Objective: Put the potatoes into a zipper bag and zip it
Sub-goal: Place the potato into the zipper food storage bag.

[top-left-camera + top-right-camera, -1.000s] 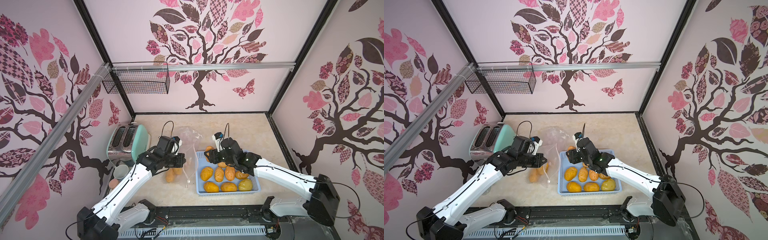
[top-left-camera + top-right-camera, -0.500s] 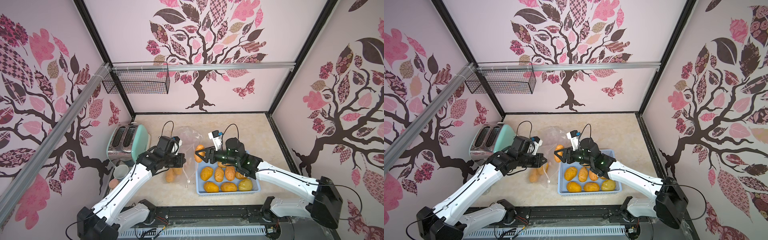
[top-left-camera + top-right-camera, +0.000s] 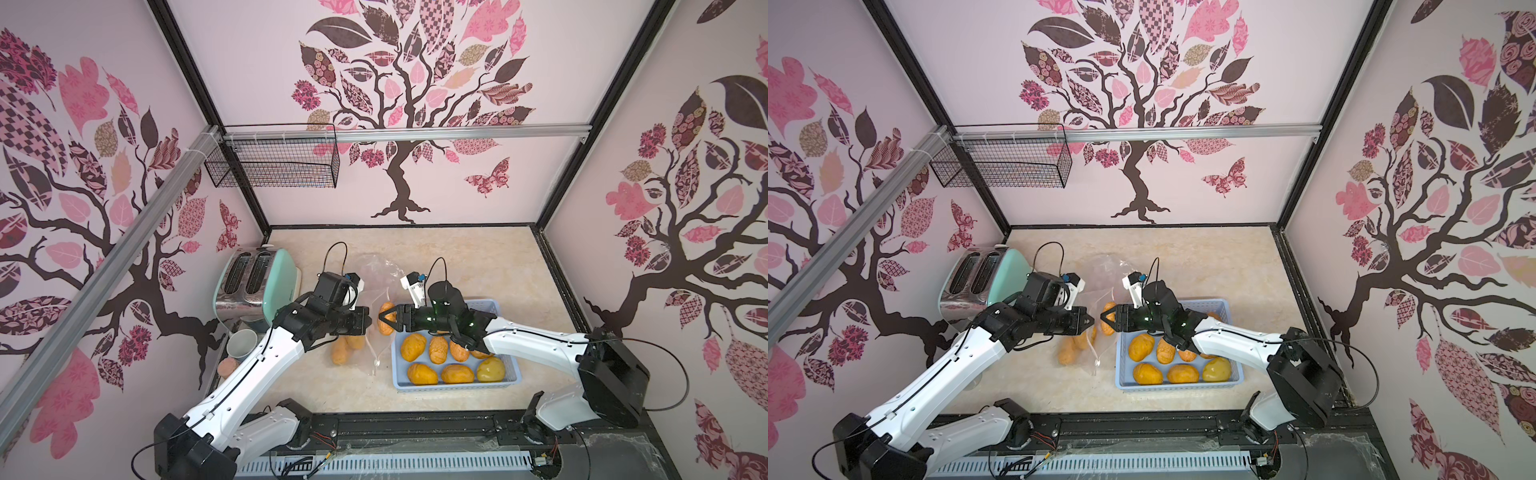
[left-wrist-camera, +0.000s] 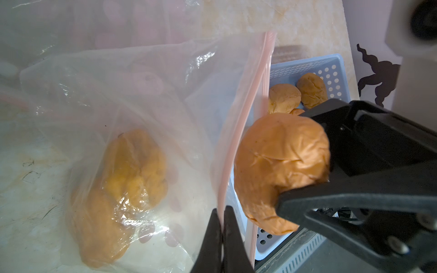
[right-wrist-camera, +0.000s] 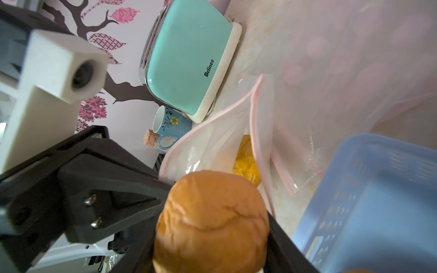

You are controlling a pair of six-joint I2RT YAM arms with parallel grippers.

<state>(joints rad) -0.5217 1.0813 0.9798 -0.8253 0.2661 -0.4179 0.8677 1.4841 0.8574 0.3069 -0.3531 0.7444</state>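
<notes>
Partway: left hand pinched shut on zipper bag rim; right hand gripped potato beside it; few potatoes bagged, more in basket under right hand; zip undone.

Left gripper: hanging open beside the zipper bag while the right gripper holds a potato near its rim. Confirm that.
Wrong on one count: the left gripper is shut on the zipper bag, pinching its pink rim, as the left wrist view shows. The right gripper does hold a potato near that rim.
</notes>
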